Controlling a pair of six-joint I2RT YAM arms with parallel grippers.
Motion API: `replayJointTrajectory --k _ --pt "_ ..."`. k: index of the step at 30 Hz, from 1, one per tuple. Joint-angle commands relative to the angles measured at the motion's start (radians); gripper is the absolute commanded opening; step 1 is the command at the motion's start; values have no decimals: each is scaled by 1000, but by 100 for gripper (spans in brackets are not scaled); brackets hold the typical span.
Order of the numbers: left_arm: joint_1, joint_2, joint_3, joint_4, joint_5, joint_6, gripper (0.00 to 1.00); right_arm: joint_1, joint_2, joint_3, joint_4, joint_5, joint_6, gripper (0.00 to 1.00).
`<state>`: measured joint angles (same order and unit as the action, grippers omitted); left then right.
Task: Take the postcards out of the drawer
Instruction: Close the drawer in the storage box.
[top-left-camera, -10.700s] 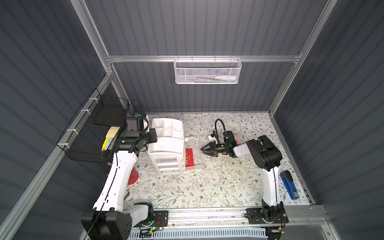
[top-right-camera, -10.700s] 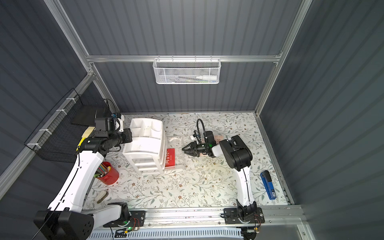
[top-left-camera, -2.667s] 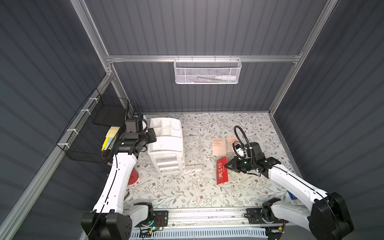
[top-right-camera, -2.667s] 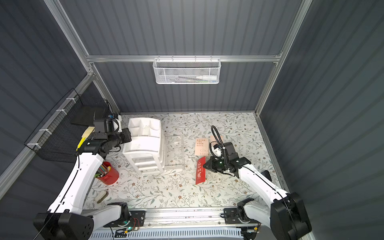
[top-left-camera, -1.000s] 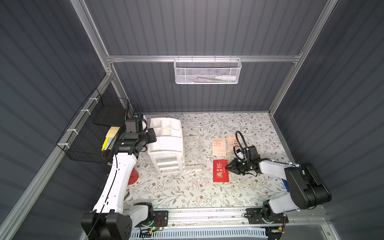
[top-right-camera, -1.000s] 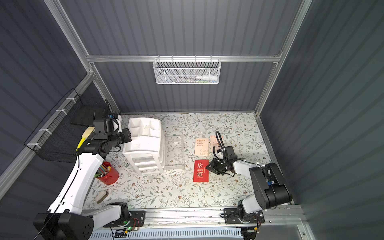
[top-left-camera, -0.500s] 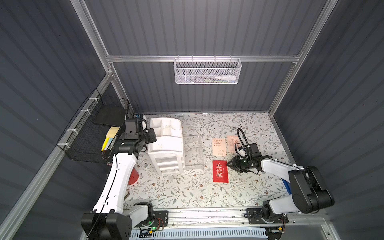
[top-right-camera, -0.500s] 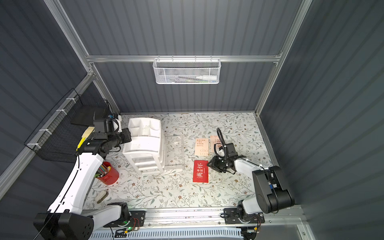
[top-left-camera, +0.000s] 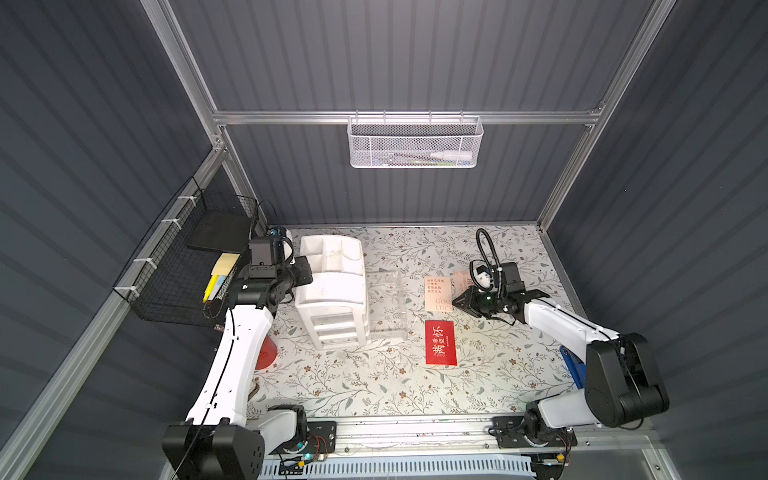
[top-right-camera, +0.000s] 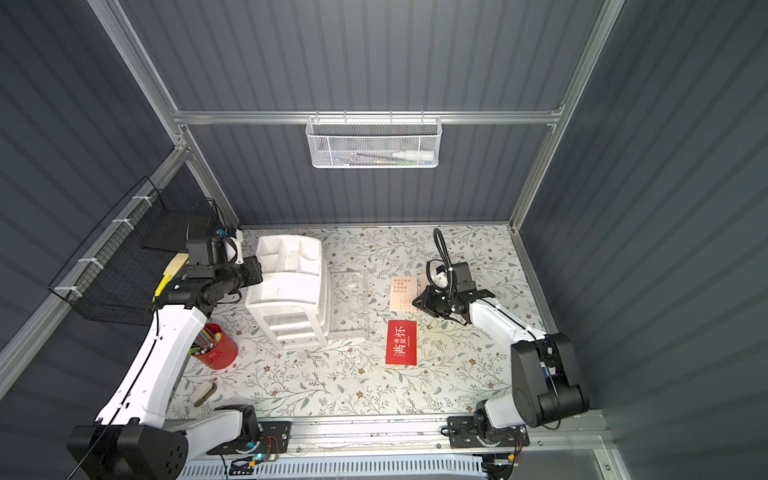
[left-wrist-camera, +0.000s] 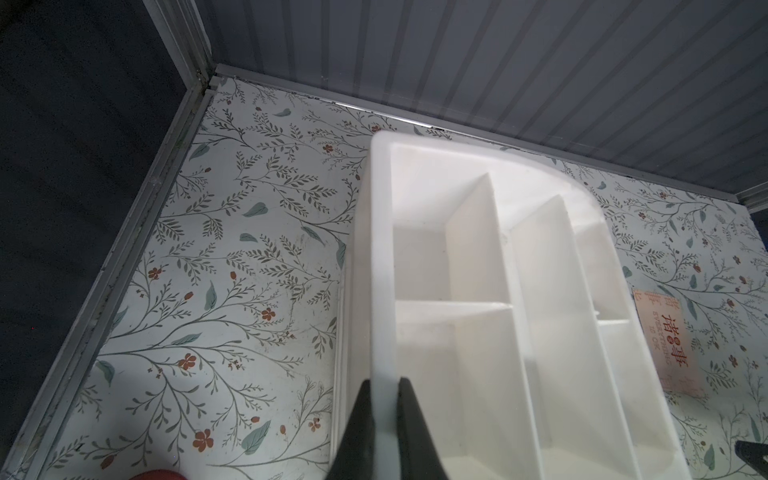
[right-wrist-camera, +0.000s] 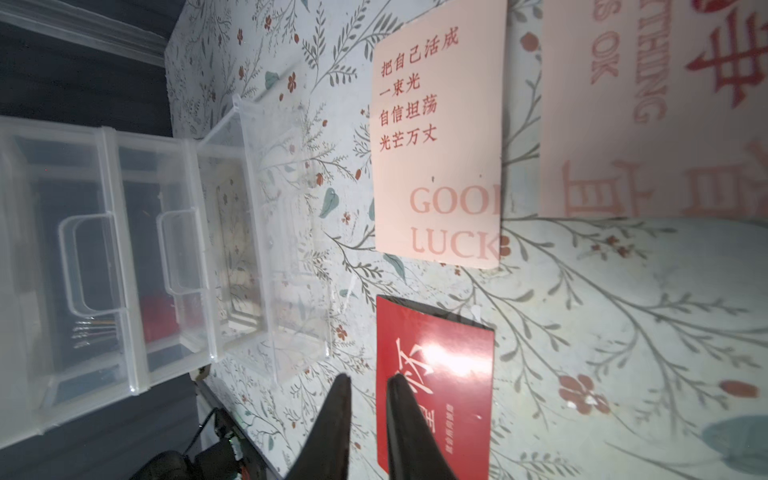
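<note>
Right gripper (right-wrist-camera: 368, 376): my fingers are narrowly parted with nothing between them.
Red postcard (right-wrist-camera: 436, 374): it lies flat on the table, close to those fingertips and toward the front rail. Its long axis runs front to back.
"GOOD LUCK" postcard (right-wrist-camera: 438, 145): it lies flat, just ahead of the fingertips.
Second peach postcard (right-wrist-camera: 648, 108): it lies beside that one, and in both top views my wrist partly hides it.
Clear drawer (right-wrist-camera: 282, 232): it is pulled out, to my left of the cards. I see only the table pattern through it.
Left gripper (left-wrist-camera: 384, 382): it is clamped on the white organizer's (top-left-camera: 330, 286) rim, well apart from the cards.
Nearer arm: the right.
Judgement: all three cards look to be out, but my right gripper is still closing, so I expect the next move is more than a withdrawal.
</note>
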<state>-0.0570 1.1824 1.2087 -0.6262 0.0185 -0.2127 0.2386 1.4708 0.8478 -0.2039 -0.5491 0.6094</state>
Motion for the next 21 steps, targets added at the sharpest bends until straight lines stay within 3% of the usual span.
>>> replayJointTrajectory --k 1,21 --pt "-2 30 -32 -56 32 51 0 28 69 51 19 -18 7 18" --pt "-1 40 -31 -59 66 64 0 245 480 359 125 -8 94 12"
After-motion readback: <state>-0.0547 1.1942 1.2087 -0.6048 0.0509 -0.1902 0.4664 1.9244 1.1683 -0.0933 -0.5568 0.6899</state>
